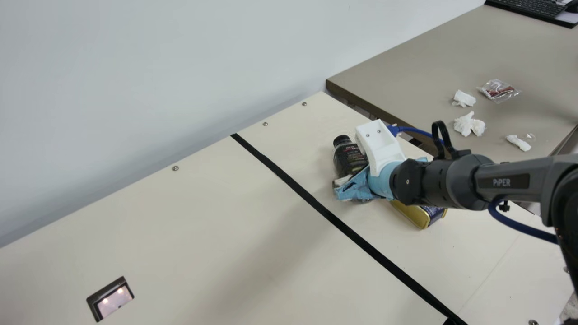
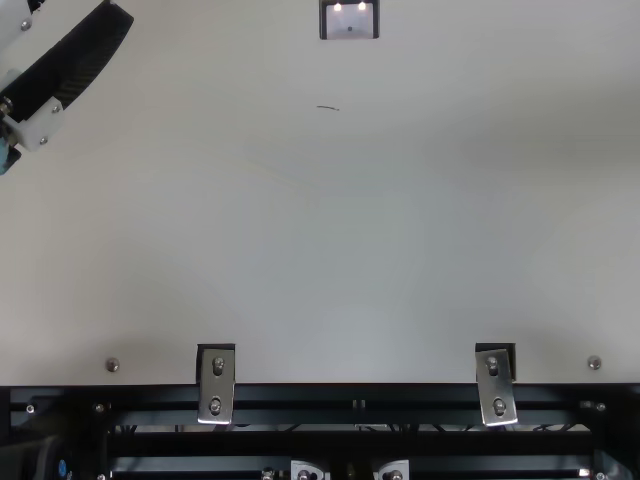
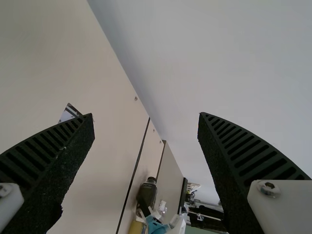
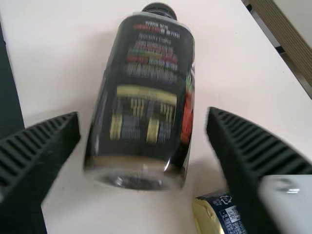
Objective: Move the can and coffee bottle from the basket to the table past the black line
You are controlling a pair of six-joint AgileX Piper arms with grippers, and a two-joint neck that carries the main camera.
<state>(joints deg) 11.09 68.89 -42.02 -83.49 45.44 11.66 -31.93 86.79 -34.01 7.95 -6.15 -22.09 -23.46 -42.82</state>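
In the main view my right gripper (image 1: 381, 174) is low over the cream table (image 1: 180, 225), right of the black line (image 1: 316, 204). Beside it is the dark coffee bottle (image 1: 347, 158), apparently on its side. Partly under the arm lies the gold-and-blue can (image 1: 417, 214). The right wrist view has the bottle (image 4: 141, 97) in front of my open right gripper (image 4: 144, 117), and the can (image 4: 214, 217) near one finger. My left gripper (image 2: 75, 65) is at a corner of the top view; its fingers stand open and empty in its wrist view (image 3: 146, 117).
A wall (image 1: 135, 67) rises along the table's far edge. Past the table's end is a brown desk (image 1: 420, 67) bearing crumpled tissues (image 1: 469, 124), a small clear packet (image 1: 499, 90) and a keyboard (image 1: 528, 5). A dark-framed opening (image 1: 110, 298) is set in the cream table.
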